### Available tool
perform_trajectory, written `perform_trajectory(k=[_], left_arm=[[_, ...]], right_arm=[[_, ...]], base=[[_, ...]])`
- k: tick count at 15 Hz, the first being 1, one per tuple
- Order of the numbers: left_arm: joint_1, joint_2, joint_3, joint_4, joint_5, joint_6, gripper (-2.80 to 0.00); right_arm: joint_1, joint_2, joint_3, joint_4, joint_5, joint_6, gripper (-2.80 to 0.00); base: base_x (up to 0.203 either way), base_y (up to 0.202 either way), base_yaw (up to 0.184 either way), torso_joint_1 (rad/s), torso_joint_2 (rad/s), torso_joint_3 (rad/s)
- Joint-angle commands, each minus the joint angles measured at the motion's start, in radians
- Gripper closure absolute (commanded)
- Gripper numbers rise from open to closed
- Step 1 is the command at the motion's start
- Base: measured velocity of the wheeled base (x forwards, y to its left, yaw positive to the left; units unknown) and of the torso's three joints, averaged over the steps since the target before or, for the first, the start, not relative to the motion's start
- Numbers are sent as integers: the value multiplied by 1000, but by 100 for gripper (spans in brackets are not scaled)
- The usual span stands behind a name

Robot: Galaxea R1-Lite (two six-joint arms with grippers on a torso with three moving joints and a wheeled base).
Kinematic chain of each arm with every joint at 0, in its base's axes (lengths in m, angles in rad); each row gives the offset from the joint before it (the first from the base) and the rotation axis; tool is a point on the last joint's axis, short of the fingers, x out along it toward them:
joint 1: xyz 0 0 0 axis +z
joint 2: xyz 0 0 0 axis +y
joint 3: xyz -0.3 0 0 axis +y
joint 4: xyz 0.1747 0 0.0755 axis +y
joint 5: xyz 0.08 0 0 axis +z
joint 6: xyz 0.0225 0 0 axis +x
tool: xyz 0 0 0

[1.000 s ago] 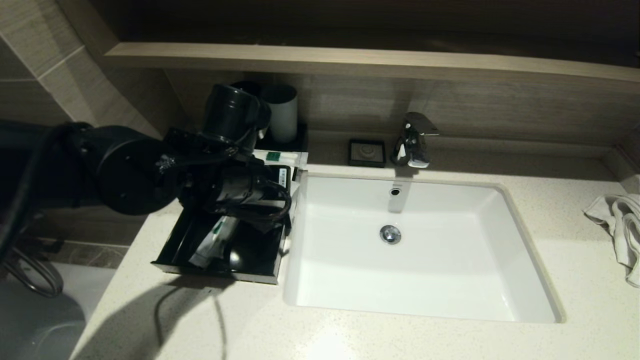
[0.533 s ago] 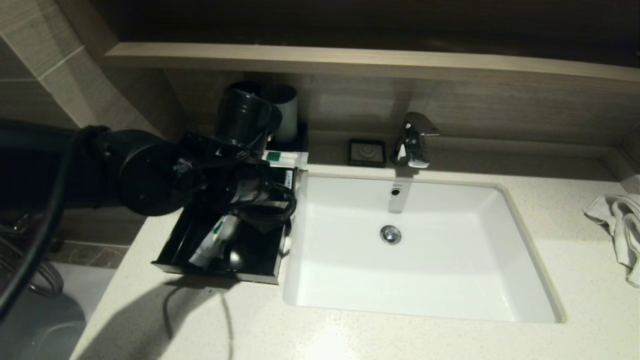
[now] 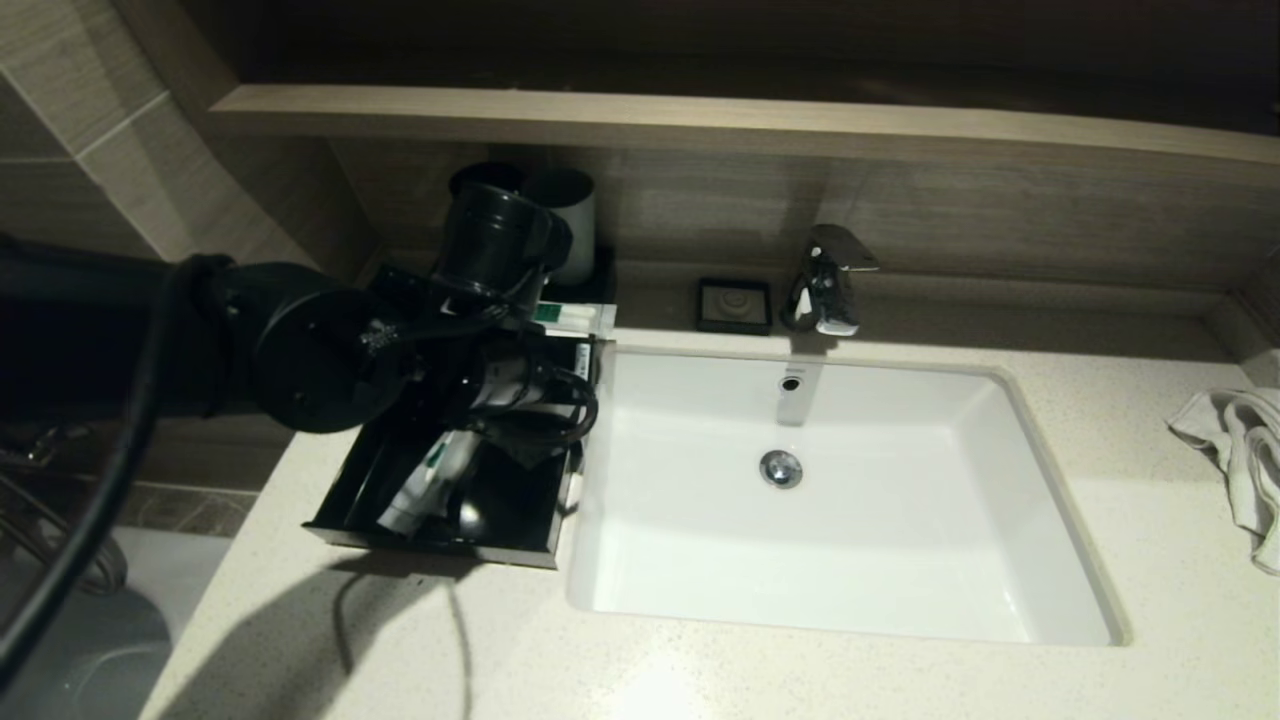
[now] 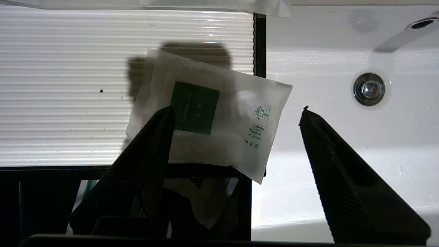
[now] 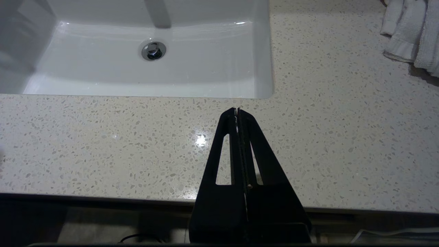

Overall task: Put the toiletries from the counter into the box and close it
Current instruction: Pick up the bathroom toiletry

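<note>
My left gripper (image 4: pixel 236 113) hangs over the box (image 3: pixel 350 480), at the left of the sink (image 3: pixel 1060 480), with its fingers (image 4: pixel 154 137) spread wide and nothing held between them. Below them a small frosted pouch (image 4: pixel 219 113) with a green square label lies tilted on the ribbed white top panel (image 4: pixel 68 85) of the box, one corner jutting past the panel's black edge toward the sink. One finger overlaps the pouch's edge in the left wrist view; whether it touches cannot be told. The other finger stands over the white basin, near the drain (image 4: pixel 369 88).

The drawer (image 3: pixel 500 505) of the box is pulled open toward me on the counter (image 3: pixel 800 680). A long slim packet (image 3: pixel 420 485) lies slanted inside it. A second long packet (image 3: pixel 572 318) rests at the far edge of the box, just before the grey cup (image 3: pixel 572 225); a black cup (image 3: pixel 475 178) stands beside the grey one, partly hidden by my left arm (image 3: pixel 300 345).

My right gripper (image 5: pixel 237 113) is parked over the front strip of the counter, near the sink's rim, fingers pressed together and empty. A crumpled white towel (image 3: pixel 1240 450) lies at the counter's right end. A small black dish (image 3: pixel 734 305) sits just beside the tap (image 3: pixel 825 280), behind the sink.
</note>
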Motion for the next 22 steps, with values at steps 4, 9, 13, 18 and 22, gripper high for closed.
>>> perform_trajectory(k=[4,9,13,18,22], left_arm=[[0,11,5,4,12,-1,-280],[1,22,6,6,13,1,-280],[1,22,11,7,13,13,-280],[1,19,10,1,19,13,0],[1,17,13,1,19,13,0]], right_arm=[[0,2,0,0,0,1,0],[0,2,0,0,0,1,0],[0,2,0,0,0,1,0],[0,2,0,0,0,1,0],[0,2,0,0,0,1,0]], base=[[0,0,0,0,0,0],[0,0,0,0,0,0],[0,0,0,0,0,0],[0,0,0,0,0,0],[0,0,0,0,0,0]])
